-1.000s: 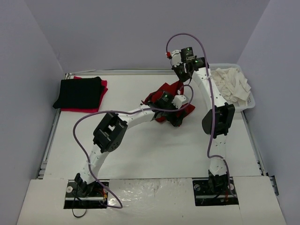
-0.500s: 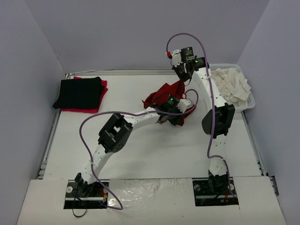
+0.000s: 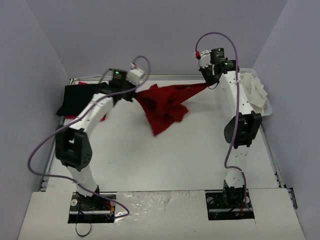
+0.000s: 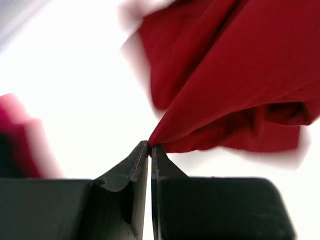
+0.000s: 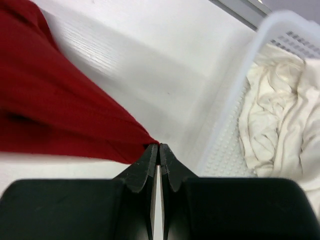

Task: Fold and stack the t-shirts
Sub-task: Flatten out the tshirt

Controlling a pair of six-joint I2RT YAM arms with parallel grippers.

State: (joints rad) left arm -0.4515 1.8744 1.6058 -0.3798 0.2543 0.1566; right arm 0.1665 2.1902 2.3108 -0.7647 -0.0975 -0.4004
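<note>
Shirt status: dark red shirt (image 3: 162, 105) is strung between both claws over the far middle of the counter (image 3: 165, 165). Left claw (image 3: 133, 95) is pressed together, pinching one edge of it. In the left wrist view the cloth fans out straight from the tips, which meet with no gap. Right claw (image 3: 206, 85) is also pressed together, pinching the opposite edge. In the right wrist view the fabric tapers to a point right at the tips. Top edge runs fairly taut from claw to claw. The rest hangs bunched in folds, with a tail dropping toward the near-left. Can't tell whether that tail touches the counter.

Black shirt (image 3: 80, 99) lies folded at the far-left corner, partly behind the left arm. It sits on a bright red shirt (image 3: 101, 118) with only an edge showing.

Basket (image 3: 267, 107) is at the far right, just beside the right arm. Cream shirt (image 3: 252, 90) is crumpled inside it.
</note>
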